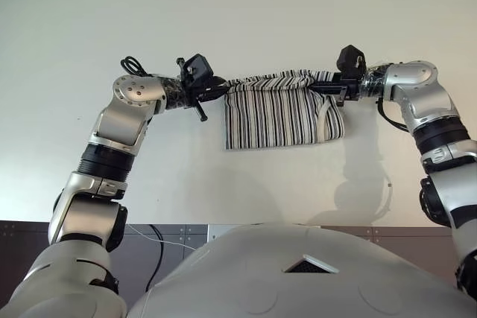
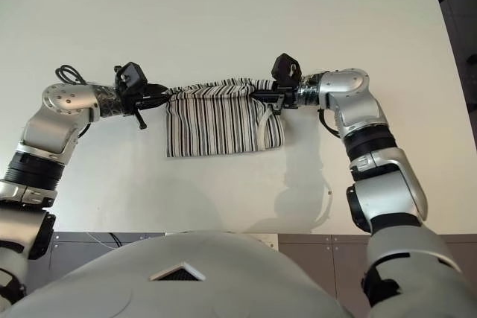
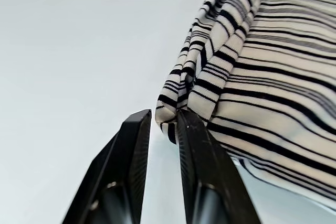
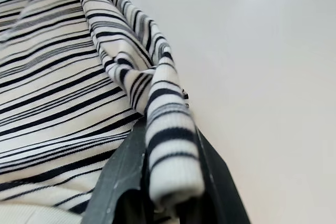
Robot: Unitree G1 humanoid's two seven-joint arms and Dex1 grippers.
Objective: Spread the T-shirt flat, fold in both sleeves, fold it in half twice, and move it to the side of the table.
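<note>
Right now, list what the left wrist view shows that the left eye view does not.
Only the left wrist view: the left hand close up, its black fingers parted at a bunched edge of the T-shirt. Only the left eye view: the right hand holding the opposite end, and the T-shirt's whole folded outline. Both: the striped T-shirt and the white table.

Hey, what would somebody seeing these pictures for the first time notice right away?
A black-and-white striped T-shirt, folded into a compact rectangle, lies on the white table straight ahead of the robot. The right gripper is clamped on a bunched fold at the shirt's far right corner. The left gripper sits at the far left corner, with the shirt's far edge gathered up between them.
</note>
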